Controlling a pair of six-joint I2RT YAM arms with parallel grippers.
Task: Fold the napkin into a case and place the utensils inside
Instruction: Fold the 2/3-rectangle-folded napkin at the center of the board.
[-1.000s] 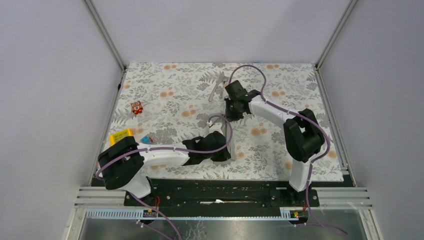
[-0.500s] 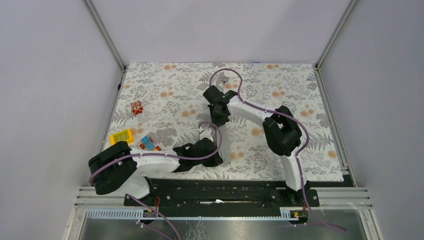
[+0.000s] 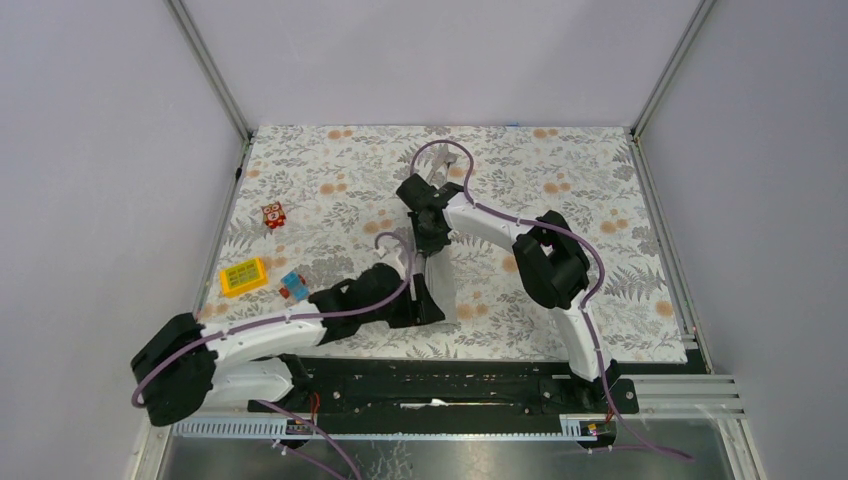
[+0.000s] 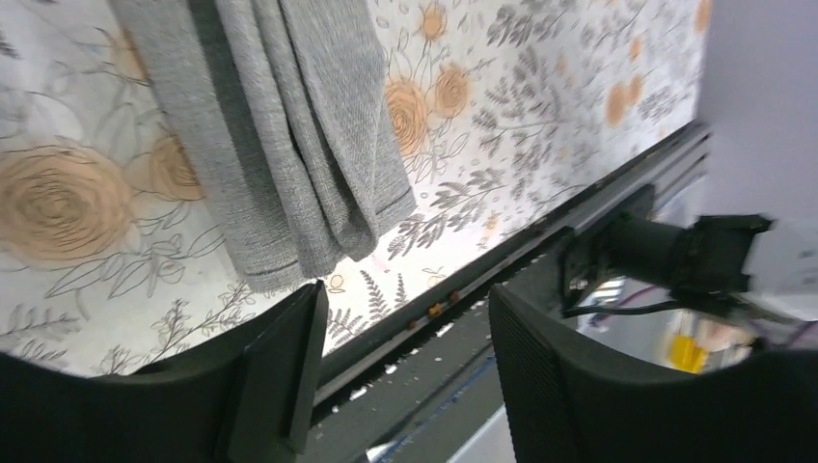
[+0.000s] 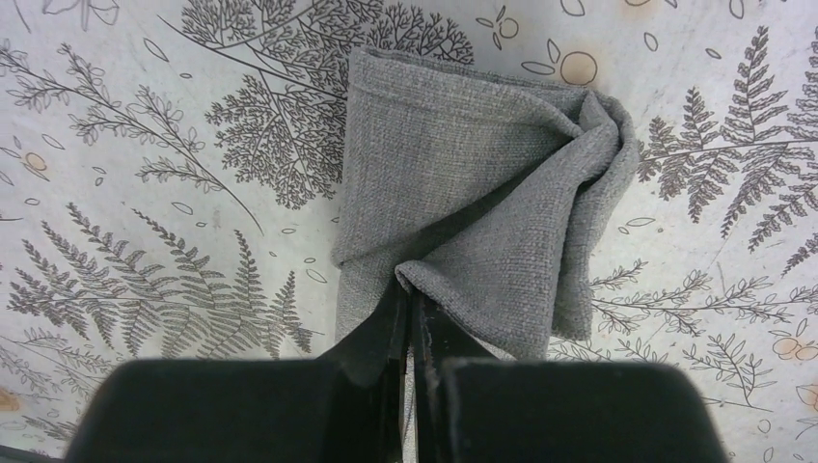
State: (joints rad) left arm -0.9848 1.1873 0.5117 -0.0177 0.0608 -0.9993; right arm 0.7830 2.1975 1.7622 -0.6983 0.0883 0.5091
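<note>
Where right pincer [image 5: 413, 313] nips, napkin [image 5: 463, 183] lies bunched just beyond

Right tool [image 5: 413, 307] moved nearer, seemingly pulling napkin [image 5: 463, 174] fold; left arm [image 3: 300, 325] extended.

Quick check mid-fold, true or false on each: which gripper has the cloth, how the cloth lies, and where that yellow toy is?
1. The right gripper is shut on a fold of the napkin. True.
2. The left gripper grips the napkin too. False: its jaws are open, and the cloth end lies on the tablecloth beyond the fingertips.
3. The napkin lies spread out flat. False: it is gathered into a narrow, layered strip.
4. A yellow block sits left of the napkin, apart from it. True.
</note>
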